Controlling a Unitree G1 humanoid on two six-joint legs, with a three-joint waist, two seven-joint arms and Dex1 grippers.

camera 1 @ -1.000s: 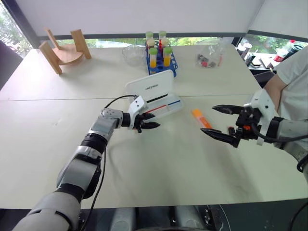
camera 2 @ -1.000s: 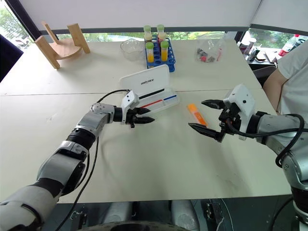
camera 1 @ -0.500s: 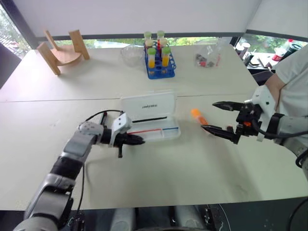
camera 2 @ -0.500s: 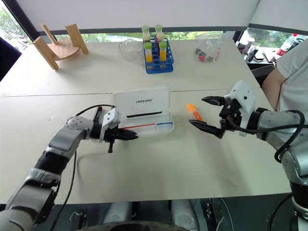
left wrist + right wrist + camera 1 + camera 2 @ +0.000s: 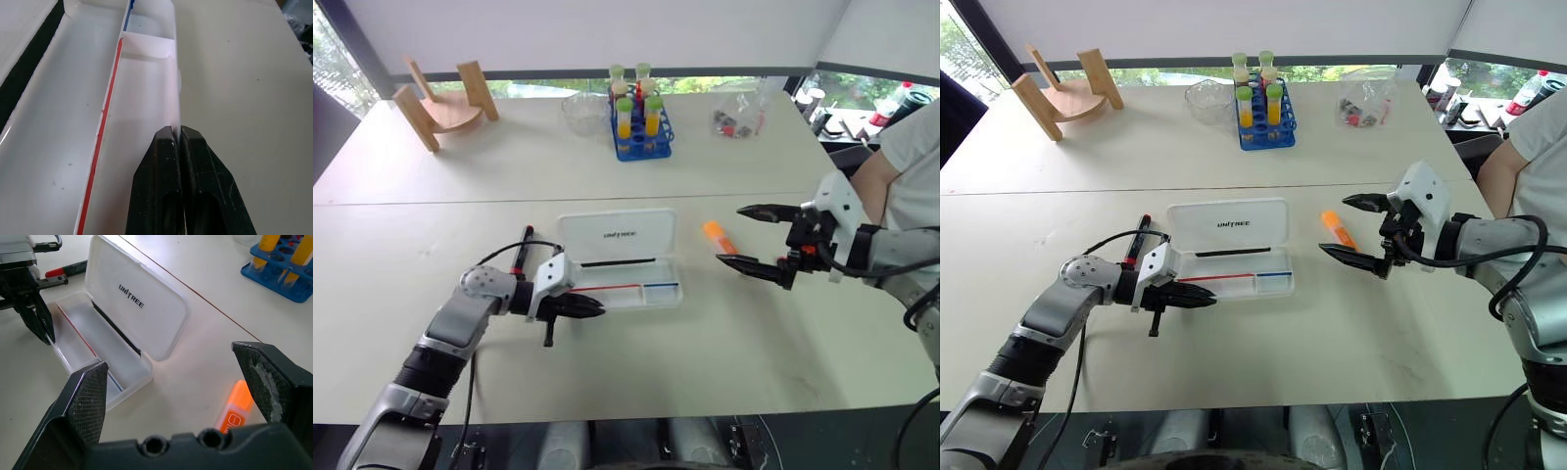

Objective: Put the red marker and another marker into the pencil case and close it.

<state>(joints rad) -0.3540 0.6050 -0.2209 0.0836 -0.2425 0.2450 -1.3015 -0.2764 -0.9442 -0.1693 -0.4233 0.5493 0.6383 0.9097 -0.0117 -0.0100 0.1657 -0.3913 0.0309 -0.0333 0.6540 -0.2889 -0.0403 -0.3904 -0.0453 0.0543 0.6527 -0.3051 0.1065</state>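
Pencil case (image 5: 1230,245) open on table (image 5: 1253,343). Left gripper (image 5: 1203,300) clenched on case's front wall (no pens inside). Right gripper (image 5: 1349,231) spread wide, empty, near orange marker (image 5: 1336,229). Red marker (image 5: 1139,238) beside case.

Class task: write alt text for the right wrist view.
The right tool, open, hovers over the table near the open pencil case and the orange marker. Beyond the case, the left tool pinches its front wall, near the red marker.

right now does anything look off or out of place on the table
Nothing spilled or damaged. The pencil case lies open with both markers outside it: the red marker beside its left end, the orange marker to its right. The left gripper is shut on the case's front wall.
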